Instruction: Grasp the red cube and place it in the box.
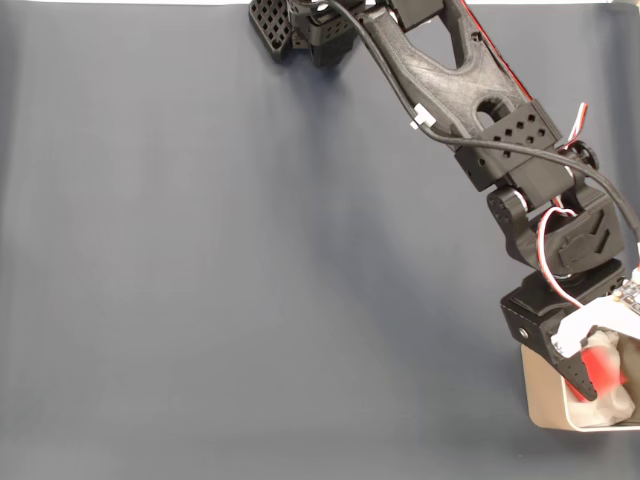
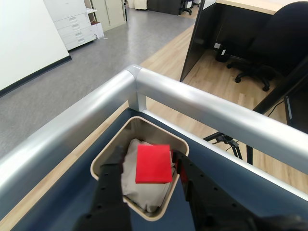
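My end effector (image 2: 153,166) is opening around the red cube (image 2: 154,163), w/ one finger on each side, releasing it into the box (image 2: 108,156), which sits at the worktop's (image 1: 250,280) bottom-right corner in the fixed view. Wrist view shows the box's white lining (image 2: 144,192) under the cube, plus a metal rail (image 2: 192,108) and office floor beyond the worktop edge; fixed view shows my whole arm reaching in from the top edge. Count: 1 cube, 1 box.

Arm reaches far out; gripper (image 2: 153,166) tilted down, jaws opening.
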